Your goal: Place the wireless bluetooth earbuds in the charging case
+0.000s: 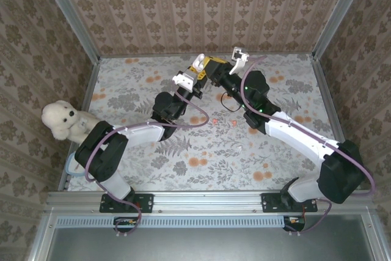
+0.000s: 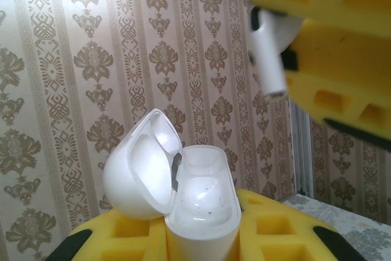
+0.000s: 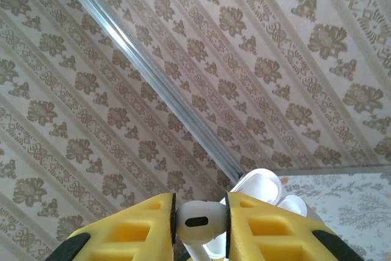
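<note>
My left gripper (image 2: 201, 236) is shut on the base of a white charging case (image 2: 204, 203), held upright with its lid (image 2: 137, 172) swung open to the left. Both wells look empty. My right gripper (image 3: 200, 219) is shut on a white earbud (image 3: 198, 223), pinched by its head between the yellow fingers. That earbud (image 2: 269, 47) hangs stem-down above and to the right of the open case, apart from it. The two grippers, left (image 1: 194, 74) and right (image 1: 212, 64), meet high over the far middle of the table. Two small red-orange spots (image 1: 215, 120) lie on the table below.
A white teddy bear (image 1: 64, 119) sits at the table's left edge. Patterned walls close in the back and sides, with metal posts (image 3: 159, 84) in the corners. The floral table (image 1: 201, 163) stretches between the arms.
</note>
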{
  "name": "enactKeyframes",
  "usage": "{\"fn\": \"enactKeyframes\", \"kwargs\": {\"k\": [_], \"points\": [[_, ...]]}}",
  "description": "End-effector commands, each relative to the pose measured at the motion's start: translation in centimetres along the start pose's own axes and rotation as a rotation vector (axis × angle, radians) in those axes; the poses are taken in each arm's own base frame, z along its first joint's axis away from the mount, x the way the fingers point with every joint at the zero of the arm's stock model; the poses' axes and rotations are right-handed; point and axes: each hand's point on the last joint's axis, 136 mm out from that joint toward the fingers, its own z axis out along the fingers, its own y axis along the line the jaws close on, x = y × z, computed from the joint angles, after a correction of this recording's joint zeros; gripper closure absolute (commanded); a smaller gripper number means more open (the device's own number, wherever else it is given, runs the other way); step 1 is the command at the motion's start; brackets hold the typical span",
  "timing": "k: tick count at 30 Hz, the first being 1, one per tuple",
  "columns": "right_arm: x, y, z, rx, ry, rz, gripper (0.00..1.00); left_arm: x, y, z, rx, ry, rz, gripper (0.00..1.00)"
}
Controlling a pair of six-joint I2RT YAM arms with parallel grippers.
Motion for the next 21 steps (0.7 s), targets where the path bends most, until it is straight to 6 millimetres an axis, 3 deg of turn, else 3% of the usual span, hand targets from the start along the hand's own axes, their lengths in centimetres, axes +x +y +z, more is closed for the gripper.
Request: {"fn": "enactKeyframes", "kwargs": {"k": [1, 21], "points": [[-0.5, 1.2, 1.0, -0.071, -0.004, 0.024, 0.75, -2.4, 0.2, 0.1, -0.005, -0.059, -0.031, 1.00], [2.2, -0.1, 2.2, -0.061, 0.079, 0.017, 0.76, -2.8, -0.1, 0.1, 0.012, -0.055, -0.025, 1.00]]}}
